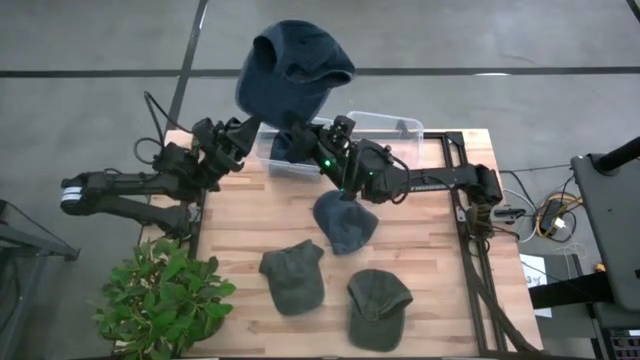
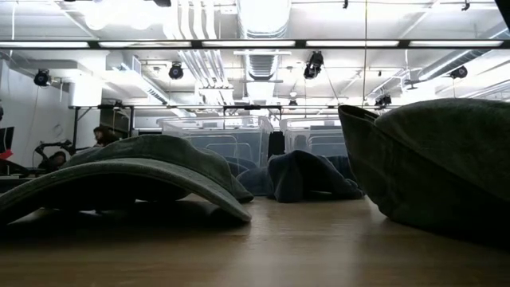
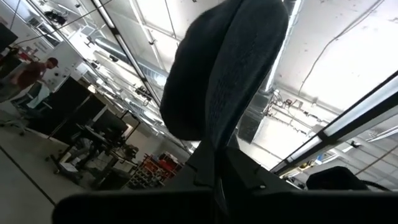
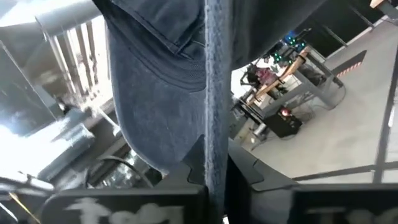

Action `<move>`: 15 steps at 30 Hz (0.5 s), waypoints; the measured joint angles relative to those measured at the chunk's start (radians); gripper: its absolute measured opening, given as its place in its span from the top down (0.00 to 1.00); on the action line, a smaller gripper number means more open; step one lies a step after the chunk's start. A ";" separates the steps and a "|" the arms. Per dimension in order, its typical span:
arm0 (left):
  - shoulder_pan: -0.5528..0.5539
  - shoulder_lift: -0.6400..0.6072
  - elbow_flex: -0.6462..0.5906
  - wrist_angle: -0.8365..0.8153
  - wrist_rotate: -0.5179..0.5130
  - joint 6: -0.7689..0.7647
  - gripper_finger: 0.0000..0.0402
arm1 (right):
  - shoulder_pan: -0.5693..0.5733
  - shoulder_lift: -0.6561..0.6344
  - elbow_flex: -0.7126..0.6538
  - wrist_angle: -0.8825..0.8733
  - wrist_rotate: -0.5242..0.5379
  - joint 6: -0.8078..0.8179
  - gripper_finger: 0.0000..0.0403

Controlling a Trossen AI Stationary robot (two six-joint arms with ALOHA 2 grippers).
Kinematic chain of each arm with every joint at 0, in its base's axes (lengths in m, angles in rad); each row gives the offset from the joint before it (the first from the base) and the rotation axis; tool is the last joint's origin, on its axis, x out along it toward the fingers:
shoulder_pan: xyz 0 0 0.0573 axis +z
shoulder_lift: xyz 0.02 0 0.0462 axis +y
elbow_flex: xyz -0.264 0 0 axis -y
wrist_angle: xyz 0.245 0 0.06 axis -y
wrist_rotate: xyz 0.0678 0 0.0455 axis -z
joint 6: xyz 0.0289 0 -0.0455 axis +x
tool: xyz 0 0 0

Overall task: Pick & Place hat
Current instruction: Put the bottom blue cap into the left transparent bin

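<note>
A dark blue hat (image 1: 295, 62) is held high over the table's far edge, above a clear bin (image 1: 400, 128). My left gripper (image 1: 250, 128) is shut on it from the left, and my right gripper (image 1: 298, 128) is shut on it from the right. Both point slantwise upward under the hat. In the left wrist view the hat (image 3: 224, 81) rises from the fingers. In the right wrist view it (image 4: 155, 93) spreads above them. A second blue hat (image 1: 345, 222) lies crown up on the table's middle. My left gripper pinches a narrow fold at the blue hat's lower edge (image 3: 214, 146) between its two fingers, which slant upward from the table's left. The hat stands above the fingers, clear of the table and bin. My right gripper pinches a thin edge of the hat (image 4: 216, 134) between its two fingers, which come slanting upward from the table's right. The edge runs straight up out of the fingers, and the crown hangs beside it, lifted clear.
Two olive-green hats (image 1: 292, 272) (image 1: 378, 305) lie on the near half of the wooden table (image 1: 430, 240). A potted plant (image 1: 160, 295) stands at the near left corner. In the low view the green hats (image 2: 127, 179) (image 2: 434, 159) flank the lying blue hat (image 2: 307, 175).
</note>
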 joint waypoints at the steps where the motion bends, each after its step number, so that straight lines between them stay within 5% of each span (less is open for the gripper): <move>1: 0.004 -0.005 0.000 -0.007 0.013 -0.008 0.97 | -0.004 -0.005 0.008 -0.028 -0.009 0.001 0.97; 6: 0.034 -0.066 0.000 -0.116 0.144 -0.075 0.97 | -0.010 -0.032 0.066 -0.212 -0.071 -0.008 0.97; 15: 0.036 -0.167 0.000 -0.367 0.177 -0.056 0.97 | -0.038 -0.033 0.293 -0.668 -0.174 -0.056 0.98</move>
